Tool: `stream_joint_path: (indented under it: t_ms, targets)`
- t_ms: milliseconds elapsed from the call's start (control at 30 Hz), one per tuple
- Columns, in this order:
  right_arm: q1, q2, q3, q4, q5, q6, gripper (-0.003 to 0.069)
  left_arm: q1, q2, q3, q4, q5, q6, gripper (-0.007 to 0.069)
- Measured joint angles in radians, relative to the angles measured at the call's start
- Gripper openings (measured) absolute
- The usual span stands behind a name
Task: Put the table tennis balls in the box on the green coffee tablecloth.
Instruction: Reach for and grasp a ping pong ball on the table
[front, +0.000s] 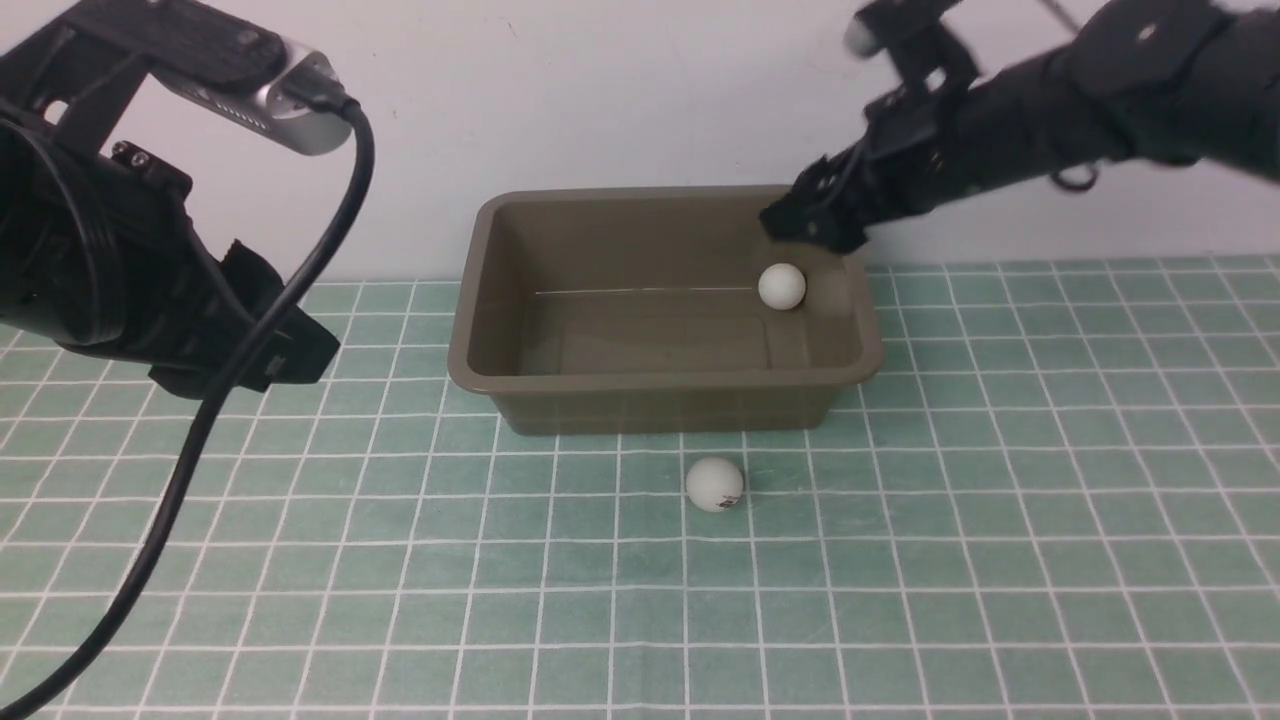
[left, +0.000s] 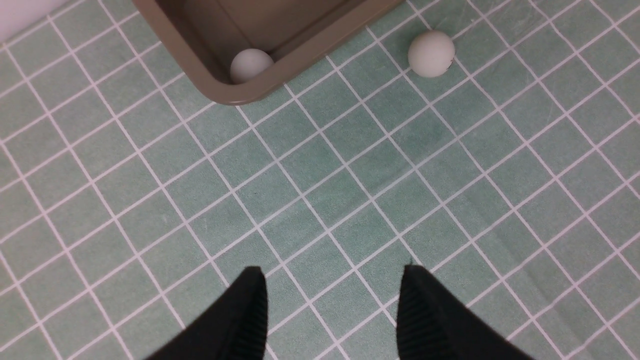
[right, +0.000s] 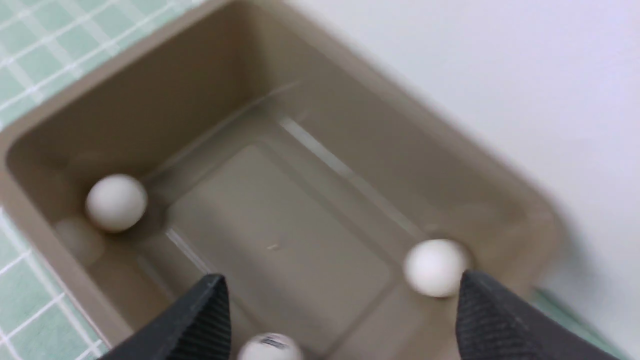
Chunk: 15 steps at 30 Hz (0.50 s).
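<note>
While the box (front: 660, 405) sits open on the green cloth (front: 1000, 560): three white balls (right: 117, 202) (right: 436, 267) (right: 270, 347) lie inside it, as the right wrist view shows

Loose ball (front: 714, 485): it rests on the cloth just in front of the box, its small dark print turned partly toward me, and it is the only one I can see outside

How far along: three are in and one is left, so the job looks nearly done; picking up that last ball and dropping it in would probably finish it

Right gripper (right: 344, 280): its fingers are spread wide with nothing between them, over the box at its right end

Left gripper (left: 333, 272): its fingers stand apart, pinching nothing, above the cloth to the left of the box

Hard to make out: from the front I see just one ball inside, and the near wall probably hides the others; one of the three is cut off by the edge of the right wrist view, a pale patch on the inner wall looks like a reflection rather than another ball, and the right arm (front: 1000, 135) is blurred
</note>
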Motion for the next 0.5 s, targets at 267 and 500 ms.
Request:
stream_joint_path:
  t_ms: [267,500]
  targets:
    - [-0.050,-0.197,0.006,-0.218,0.037,0.241,0.0549,0.000,0.000,0.000,0.000,0.000,0.001,0.0324]
    - [-0.055,-0.460,0.144,-0.397,0.083,0.546,0.0549,0.000,0.000,0.000,0.000,-0.006,0.002,0.0324]
